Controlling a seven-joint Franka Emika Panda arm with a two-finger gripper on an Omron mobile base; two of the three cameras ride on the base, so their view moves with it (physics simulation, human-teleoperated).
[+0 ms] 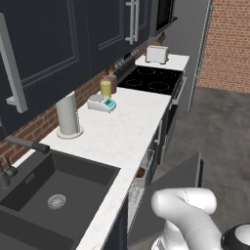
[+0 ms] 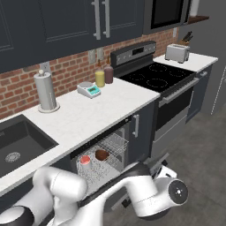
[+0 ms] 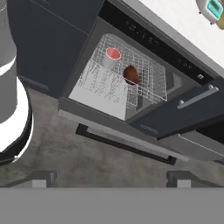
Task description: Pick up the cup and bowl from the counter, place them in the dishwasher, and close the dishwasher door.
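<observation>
The cup (image 3: 112, 57), light grey with a red-pink top, stands upright in the dishwasher's pulled-out wire rack (image 3: 151, 83). The dark-brown bowl (image 3: 131, 75) lies just beside it in the same rack. Both show again from the right base, cup (image 2: 85, 160) and bowl (image 2: 102, 154). The dishwasher door (image 3: 114, 131) hangs partly raised below the rack, and from the left base the door (image 1: 171, 188) is a tilted grey panel. My gripper (image 3: 111, 180) is open and holds nothing, out in front of the door's outer face. The counter (image 1: 122, 132) runs above.
On the counter stand a paper roll (image 1: 68, 116), a kitchen scale (image 1: 101, 103) and a yellow jar (image 1: 106, 87). The sink (image 1: 53, 190) lies to the left, the black stove (image 1: 152, 80) and toaster (image 1: 157, 53) beyond. A handled cabinet door (image 3: 197, 98) flanks the dishwasher.
</observation>
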